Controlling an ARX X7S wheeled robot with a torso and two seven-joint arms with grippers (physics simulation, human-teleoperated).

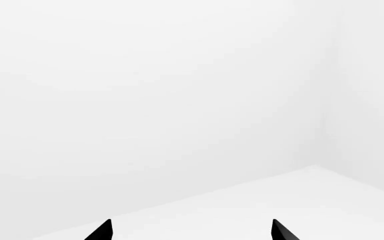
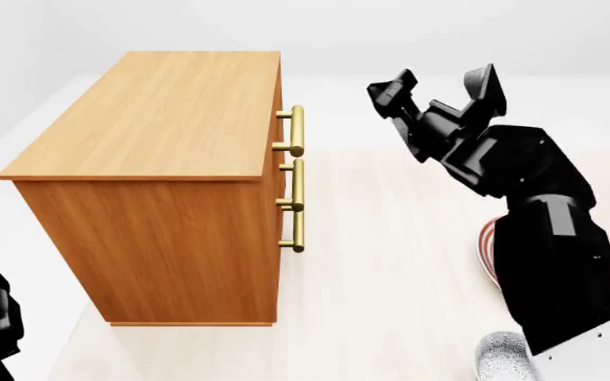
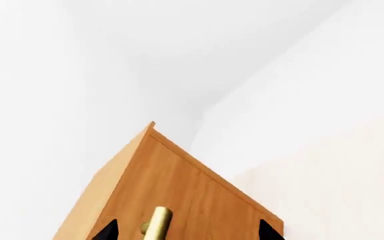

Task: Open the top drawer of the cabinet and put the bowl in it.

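The boxy orange-brown wooden cabinet (image 2: 167,182) stands on pale flooring, all drawers closed; its top drawer's brass bar handle (image 2: 296,131) faces the right gripper (image 2: 438,83), jaws spread, nearby. The grey-blue speckled bowl (image 2: 504,357) sits well apart from the cabinet. Left gripper (image 1: 192,232) released, facing white walls.

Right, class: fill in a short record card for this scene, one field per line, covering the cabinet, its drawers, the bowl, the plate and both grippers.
Cabinet: orange-brown wooden cabinet, standing on the pale floor.
Top drawer: top drawer shut, brass handle untouched.
Lower drawers: both shut.
Bowl: speckled bowl at the head view's lower edge, partly hidden by the right arm.
Plate: red-ringed plate, mostly hidden behind the right arm.
Right gripper: right gripper open, apart from the handle, facing the cabinet front.
Left gripper: left gripper open, holding nothing.
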